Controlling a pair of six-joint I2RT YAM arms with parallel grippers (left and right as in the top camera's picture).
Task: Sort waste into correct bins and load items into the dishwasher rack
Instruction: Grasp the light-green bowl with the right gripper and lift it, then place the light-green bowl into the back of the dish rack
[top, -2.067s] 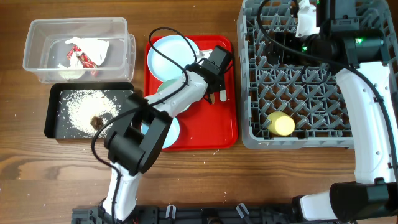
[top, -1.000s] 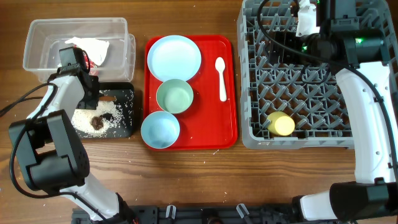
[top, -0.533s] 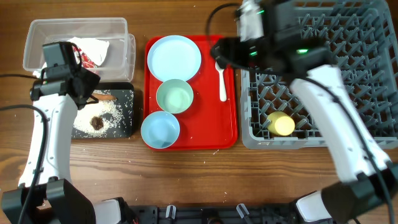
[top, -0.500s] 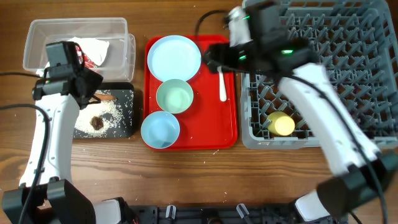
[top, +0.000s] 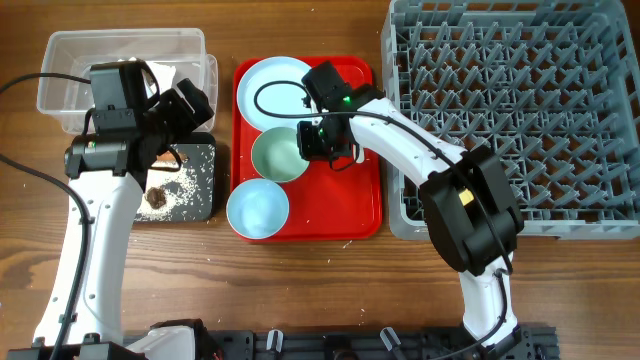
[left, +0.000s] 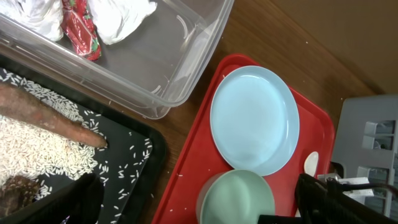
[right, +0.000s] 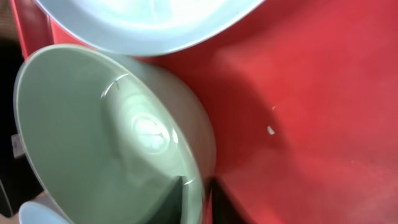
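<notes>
My right gripper (top: 322, 140) is shut on the right rim of the pale green bowl (top: 275, 158) on the red tray (top: 340, 210). The right wrist view shows one finger inside the bowl (right: 93, 124) and one outside, with the gripper (right: 198, 183) closed on the rim. A pale blue plate (top: 275, 88) lies behind the green bowl and a blue bowl (top: 257, 208) in front. My left gripper (top: 185, 110) hangs wide open and empty between the clear tub (top: 60, 70) and the black tray (top: 200, 195). Its wrist view shows red-and-white wrappers (left: 78, 31) in the tub. Rice (left: 37, 149) and a carrot lie in the black tray.
The grey dishwasher rack (top: 520, 110) fills the right side, and my right arm crosses its front left corner. The white spoon's tip (left: 311, 163) shows beside the plate (left: 255, 121). A dark lump (top: 155, 198) sits in the black tray. A few grains lie on the red tray.
My right arm swung from the rack over to the red tray and shut on the green bowl's rim. My left gripper opened wide and drew up from the black tray.
</notes>
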